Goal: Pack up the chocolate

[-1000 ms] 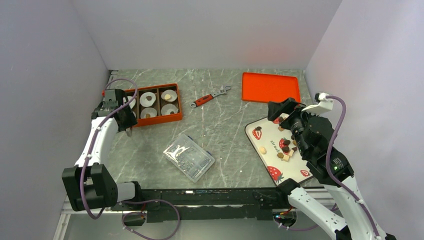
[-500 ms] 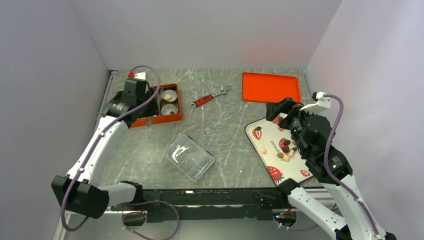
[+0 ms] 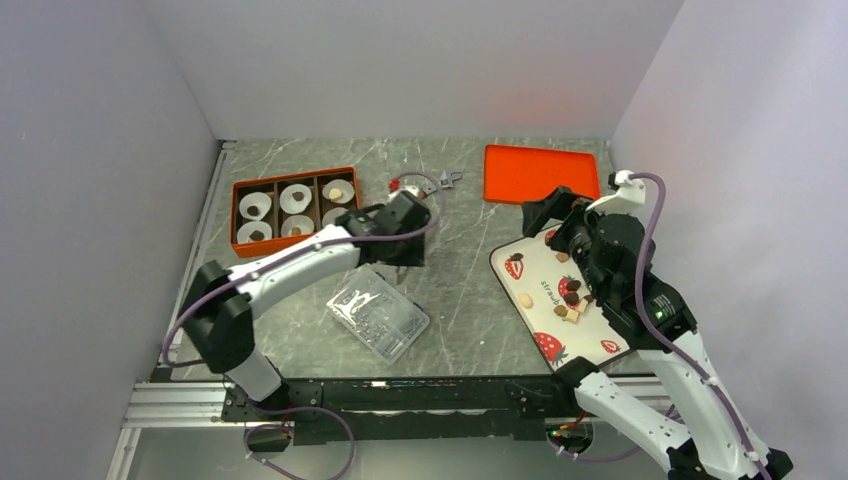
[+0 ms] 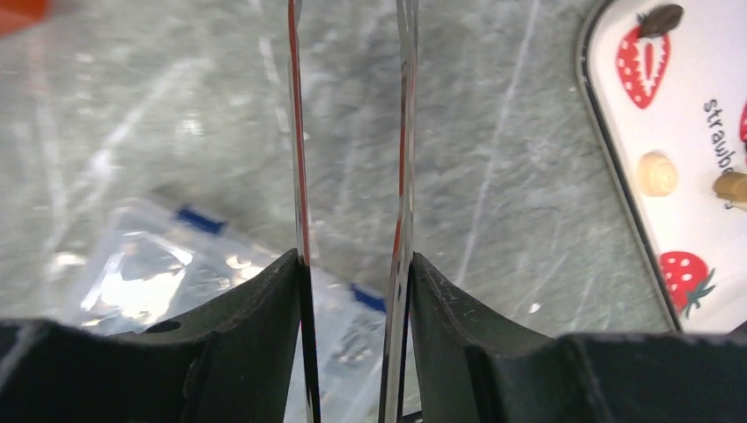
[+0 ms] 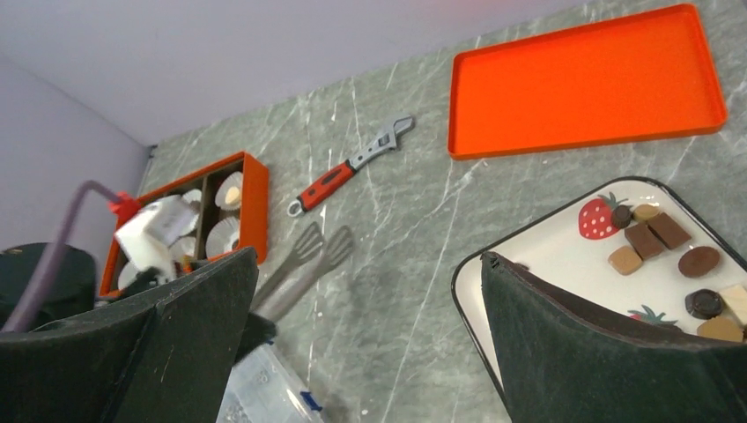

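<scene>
The chocolate (image 3: 570, 298) is several small brown, tan and cream pieces on a white strawberry-print tray (image 3: 520, 285); the pieces also show in the right wrist view (image 5: 656, 240) and one cream piece in the left wrist view (image 4: 656, 173). An orange box (image 3: 240, 245) holds white paper cups, some with a piece inside (image 3: 338, 191). My left gripper (image 3: 405, 250) (image 4: 352, 260) is partly open, holding metal tongs (image 4: 299, 132) (image 5: 310, 254) over the table's middle, tips pointing toward the tray. My right gripper (image 3: 555, 215) (image 5: 368, 257) is wide open and empty above the tray's far-left corner.
A flat orange tray (image 3: 540, 172) lies at the back right. A red-handled wrench (image 5: 348, 167) lies behind my left gripper. A clear plastic case (image 3: 378, 313) sits near the front middle. Grey walls close in left, right and back.
My left arm has swung from the orange box at the left to the table's middle, carrying the tongs toward the strawberry tray. My right gripper has shifted slightly back.
</scene>
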Controlling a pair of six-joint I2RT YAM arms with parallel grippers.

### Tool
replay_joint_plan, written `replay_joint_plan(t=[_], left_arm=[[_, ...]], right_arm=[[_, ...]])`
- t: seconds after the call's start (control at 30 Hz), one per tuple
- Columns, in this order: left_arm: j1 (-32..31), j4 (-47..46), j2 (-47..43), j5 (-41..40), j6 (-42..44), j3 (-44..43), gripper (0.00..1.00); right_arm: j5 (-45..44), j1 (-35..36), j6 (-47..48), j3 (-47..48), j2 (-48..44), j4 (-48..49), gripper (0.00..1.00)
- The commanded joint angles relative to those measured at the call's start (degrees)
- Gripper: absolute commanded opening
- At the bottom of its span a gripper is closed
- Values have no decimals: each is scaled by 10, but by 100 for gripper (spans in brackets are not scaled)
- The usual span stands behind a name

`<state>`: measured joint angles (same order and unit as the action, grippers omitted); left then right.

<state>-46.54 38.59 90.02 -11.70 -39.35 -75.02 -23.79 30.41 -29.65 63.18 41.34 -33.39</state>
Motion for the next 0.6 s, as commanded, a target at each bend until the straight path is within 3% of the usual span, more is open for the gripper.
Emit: replay_joint_plan(t=[0.0, 0.27, 0.57], left_arm=[[-52, -52, 49, -55, -96, -43, 51], [-119, -30, 166, -133, -179, -105, 55], [-126, -103, 246, -61, -177, -85, 62]], right_arm=[[24, -1, -6, 31, 17, -18, 100], [41, -1, -21, 12, 9, -38, 100], [16, -1, -32, -1, -12, -73, 100]])
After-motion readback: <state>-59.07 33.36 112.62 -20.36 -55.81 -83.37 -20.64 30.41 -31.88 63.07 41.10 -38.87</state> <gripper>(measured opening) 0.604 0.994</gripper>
